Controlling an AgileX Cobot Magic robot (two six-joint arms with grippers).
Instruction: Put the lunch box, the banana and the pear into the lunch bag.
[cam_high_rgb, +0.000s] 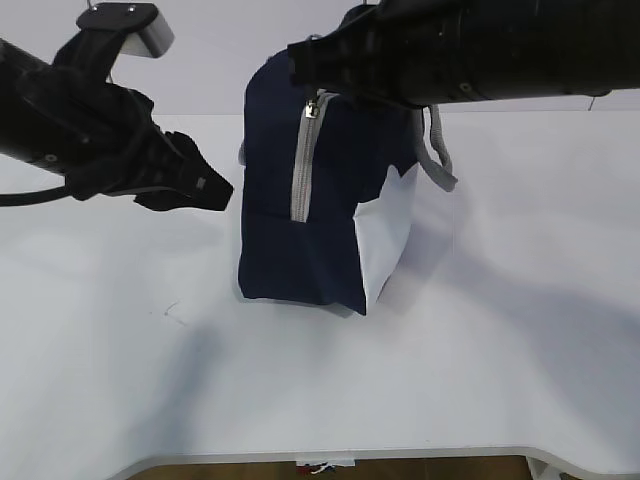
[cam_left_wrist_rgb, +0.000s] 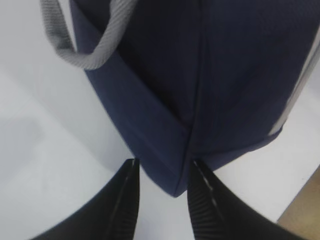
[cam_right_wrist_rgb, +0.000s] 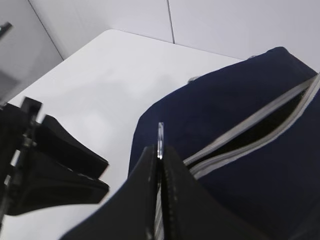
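The navy lunch bag stands upright on the white desk, its grey zipper partly parted along the top; the right gripper, reaching across from above, is pinched closed on the thin ring zipper pull at the bag's upper edge; the left gripper hovers beside the bag with its jaws apart and nothing between them; a grey webbing handle hangs down the bag's side.
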